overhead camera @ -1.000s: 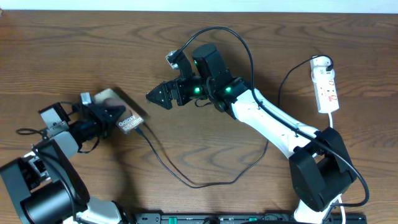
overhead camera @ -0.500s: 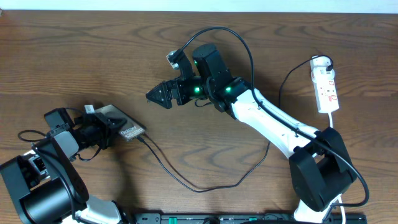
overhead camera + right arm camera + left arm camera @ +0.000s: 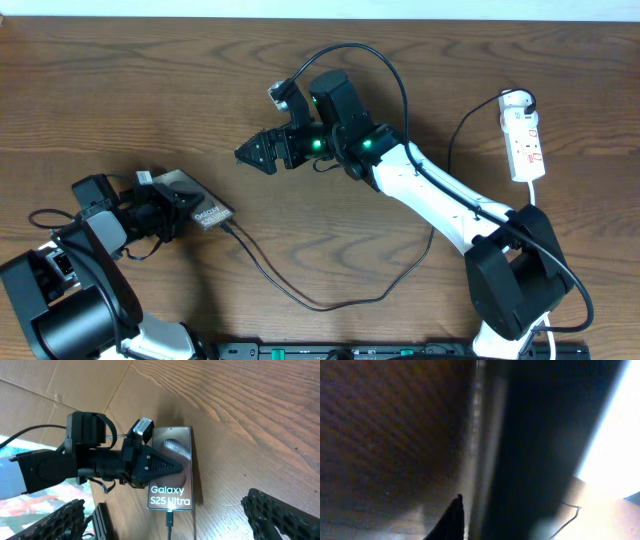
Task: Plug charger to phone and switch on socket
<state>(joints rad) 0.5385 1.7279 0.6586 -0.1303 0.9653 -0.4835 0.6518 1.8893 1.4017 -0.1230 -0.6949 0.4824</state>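
Now phone [image 3: 175, 492] was tilted just above bench [image 3: 150, 90], charger [image 3: 170, 521] plug seated in its end. Left jaws over phone, grip unclear; right jaws wide, empty. I feared reach toward socket [image 3: 525, 140] snagging cable, unplugging phone.

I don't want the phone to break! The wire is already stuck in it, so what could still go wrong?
1. The left tool lies across the phone. If it pulls away crookedly, it might drag the phone and tug the charger loose.
2. In the overhead view the charger runs beneath the right arm. When the open right tool heads for the socket, the arm could snag it.
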